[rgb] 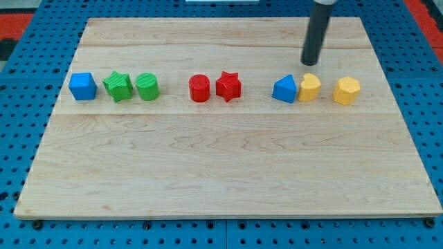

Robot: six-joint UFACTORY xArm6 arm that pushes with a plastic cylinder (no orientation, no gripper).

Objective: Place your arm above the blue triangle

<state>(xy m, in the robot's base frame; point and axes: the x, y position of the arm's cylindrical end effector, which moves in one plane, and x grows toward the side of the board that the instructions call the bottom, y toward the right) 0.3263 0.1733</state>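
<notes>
Pale wood forms the bench (228,173), a planked board lying on a blue pegboard (14,228), and eight small blocks sit on it in one loose row across the upper middle. From the view's left: a blue cube (82,86), then a green star (118,86) touching a green cylinder (147,87); after a gap, a red cylinder (199,88) touching a red star (228,86); after another gap, the blue triangle (284,89), the task's block, touching a yellow block (309,88) whose shape looks rounded, and a yellow hexagonal block (347,90) a little apart at the view's right.

The end effector is a plain dark rod with no jaws, so nothing opens, closes or clamps. It comes down from the view's top edge, and my tip (309,63) rests on bare wood just above the first yellow block, up and to the right of the blue triangle, touching no block.

The tip probably stands behind the row so it can slide left to a spot above the triangle without nudging anything. That short leftward move appears to be what remains.
</notes>
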